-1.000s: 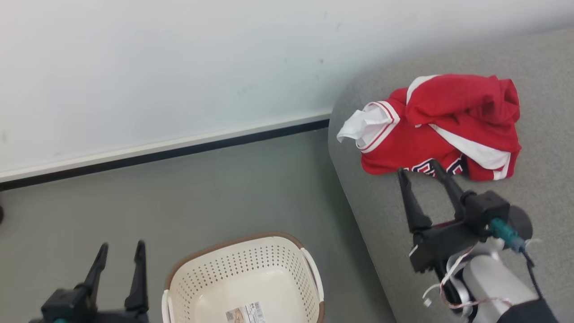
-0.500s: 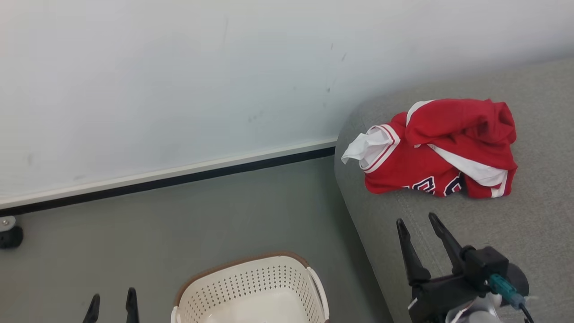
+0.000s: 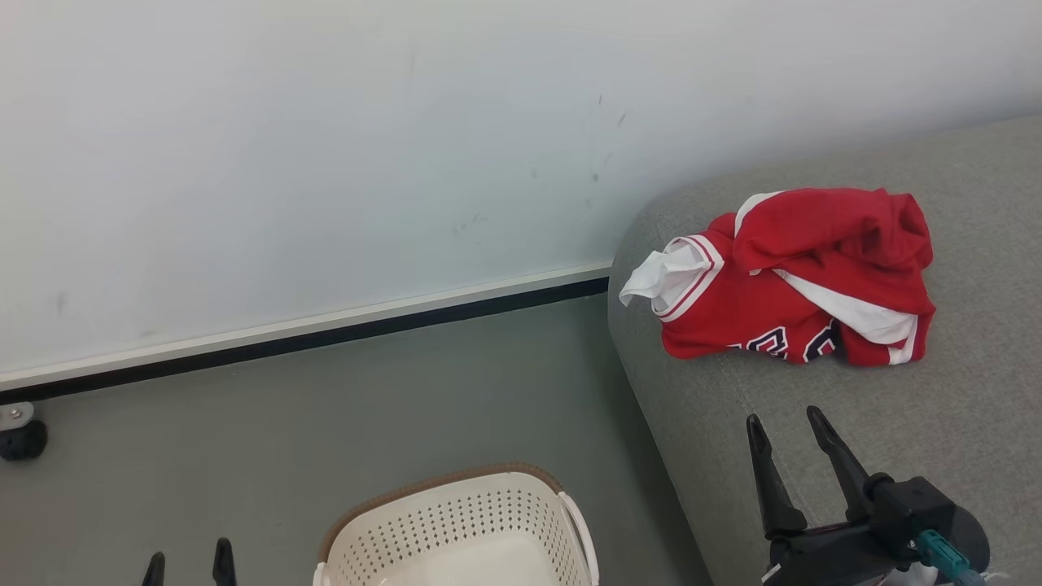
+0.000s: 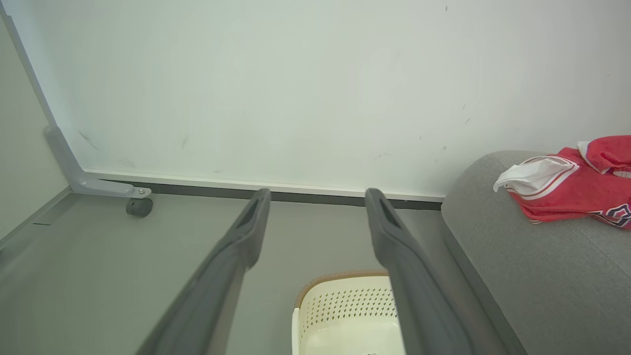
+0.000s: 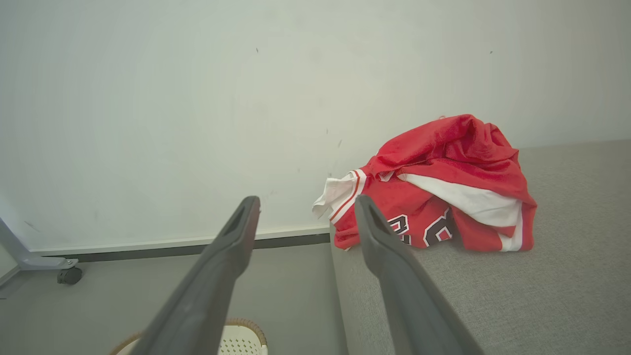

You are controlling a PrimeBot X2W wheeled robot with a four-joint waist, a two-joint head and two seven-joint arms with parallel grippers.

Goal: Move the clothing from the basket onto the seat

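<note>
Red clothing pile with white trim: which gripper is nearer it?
Right. The right gripper is over the grey fabric seat, near the red clothing; the left gripper is over the floor, left of the cream perforated basket.

The clothing (image 3: 802,281) is bright red with white trim, a white cuff edged in thin red stripes on its left, and navy letters outlined in white along its near edge. The seat (image 3: 961,407) is plain mid-grey fabric. The basket (image 3: 456,529) is cream, patterned with rows of small holes, under a brown rim. The floor (image 3: 366,407) is dull grey-green, the wall (image 3: 326,146) off-white, the skirting (image 3: 326,335) pale above black. The left gripper (image 3: 187,552) and right gripper (image 3: 783,417) are black
</note>
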